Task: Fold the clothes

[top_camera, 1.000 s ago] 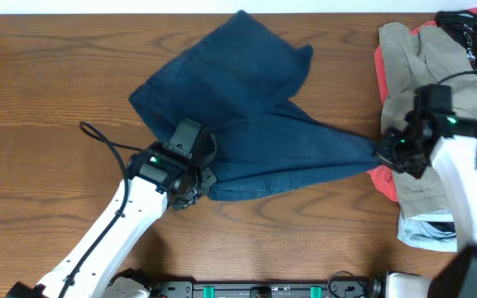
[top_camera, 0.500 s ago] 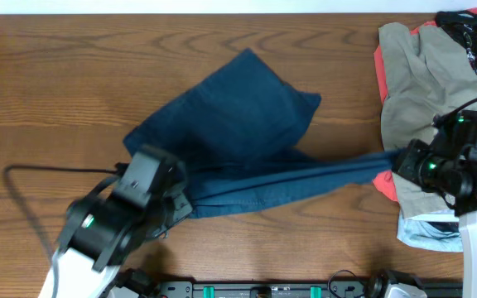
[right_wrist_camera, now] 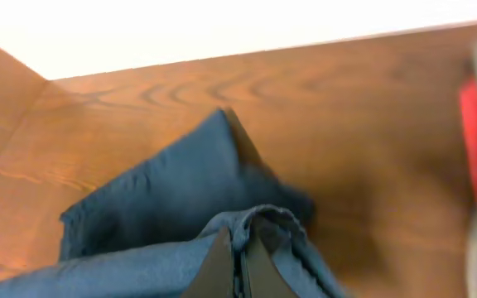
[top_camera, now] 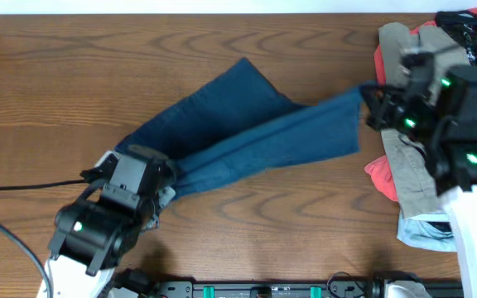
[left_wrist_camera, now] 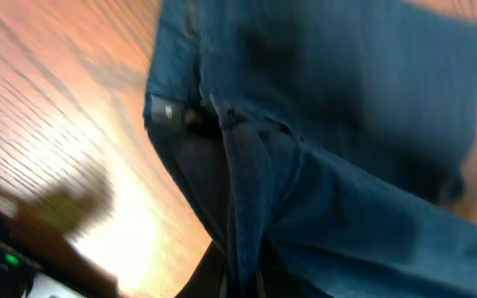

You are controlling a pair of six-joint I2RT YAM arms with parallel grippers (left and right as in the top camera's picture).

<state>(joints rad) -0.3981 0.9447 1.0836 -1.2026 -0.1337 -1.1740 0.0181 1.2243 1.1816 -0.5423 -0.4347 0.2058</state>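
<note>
Navy garment (top_camera: 247, 136) is stretching across the wooden surface (top_camera: 56, 83), its long axis running diagonally from left claw (top_camera: 169, 184), near front, up to right claw (top_camera: 368, 106). Each claw is pinching one end. Other clothes (top_camera: 408, 66) are sitting piled just beside the right claw.

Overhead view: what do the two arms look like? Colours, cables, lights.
The left arm has a white link and a boxy black wrist housing with one green LED. A thin black cable trails off it. The right arm has a white link and black housings with several green LEDs. The left gripper and right gripper have slim dark fingers. No markings are legible.
</note>
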